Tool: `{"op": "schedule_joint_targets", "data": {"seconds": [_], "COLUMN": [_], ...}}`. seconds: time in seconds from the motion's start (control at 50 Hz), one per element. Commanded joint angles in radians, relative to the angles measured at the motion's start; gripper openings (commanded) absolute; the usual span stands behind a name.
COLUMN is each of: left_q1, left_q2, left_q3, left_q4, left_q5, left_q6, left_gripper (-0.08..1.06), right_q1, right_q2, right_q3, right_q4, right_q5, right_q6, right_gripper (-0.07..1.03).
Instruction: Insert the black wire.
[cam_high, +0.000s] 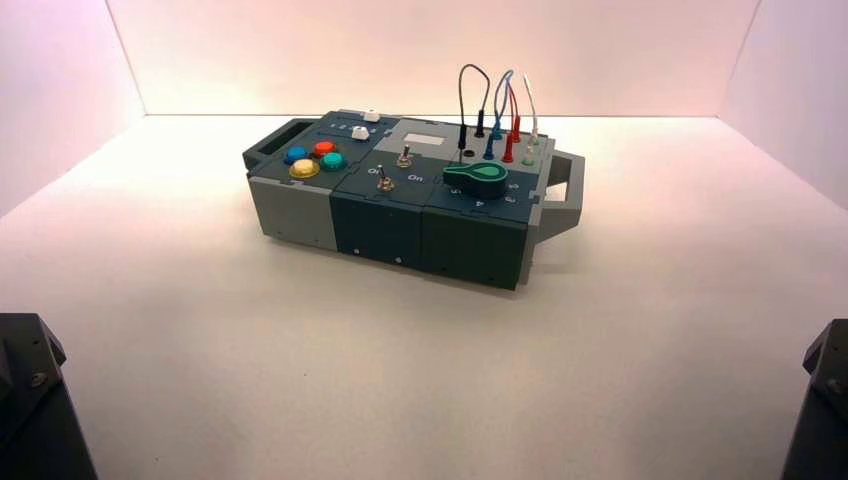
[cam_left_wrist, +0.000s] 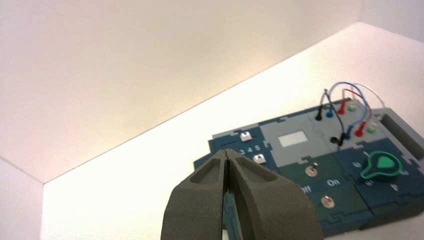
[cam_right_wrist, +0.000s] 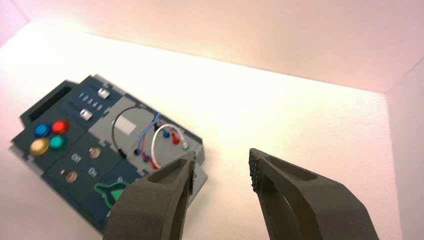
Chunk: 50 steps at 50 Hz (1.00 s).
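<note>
Black wire (cam_high: 468, 80), thin dark lead arched in a loop above grey socket panel at far right of blue-grey control box (cam_high: 300, 210); one slim black plug seated, other apparently hanging just beside open dark socket (cam_high: 469, 153), seating hard to confirm. Blue, red and white leads crowded just beside, little side clearance. Left gripper (cam_left_wrist: 226, 159) raised near left, fingers pressed together, empty. Right gripper (cam_right_wrist: 222, 167) parked near right, fingers spread apart, empty. Wide bare table (cam_high: 420, 380) between arms and box; approach from above and the right unobstructed.

Open tabletop (cam_high: 420, 380) before the box (cam_high: 400, 215); blue lead (cam_high: 497, 100) and red lead (cam_high: 513, 105) crowding the black wire (cam_high: 466, 85).
</note>
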Motion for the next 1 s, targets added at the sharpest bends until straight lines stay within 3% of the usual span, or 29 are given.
{"op": "schedule_joint_targets", "data": {"seconds": [0.02, 0.32, 0.5, 0.64, 0.8, 1.0], "left_q1": [-0.021, -0.046, -0.064, -0.081, -0.11, -0.121], "left_q2": [0.003, 0.029, 0.032, 0.032, 0.037, 0.067], "left_q3": [-0.041, -0.066, -0.081, -0.098, -0.101, -0.132], "left_q4": [0.002, 0.002, 0.002, 0.002, 0.0, -0.009], "left_q5": [0.021, 0.098, 0.14, 0.179, 0.229, 0.305], "left_q6": [0.014, 0.031, 0.035, 0.043, 0.101, 0.104], "left_gripper": [-0.03, -0.03, -0.03, -0.03, -0.03, -0.03], "right_q1": [0.028, 0.054, 0.112, 0.17, 0.202, 0.207], "right_q2": [0.011, 0.048, 0.071, 0.112, 0.175, 0.259], "right_q3": [-0.046, -0.058, -0.074, -0.104, -0.155, -0.193], "right_q4": [0.005, 0.025, 0.025, 0.025, 0.025, 0.025], "right_q5": [0.035, 0.112, 0.152, 0.195, 0.244, 0.278], "right_q6": [-0.003, -0.003, -0.008, -0.028, -0.051, -0.083], "right_gripper": [0.57, 0.57, 0.57, 0.57, 0.57, 0.57]}}
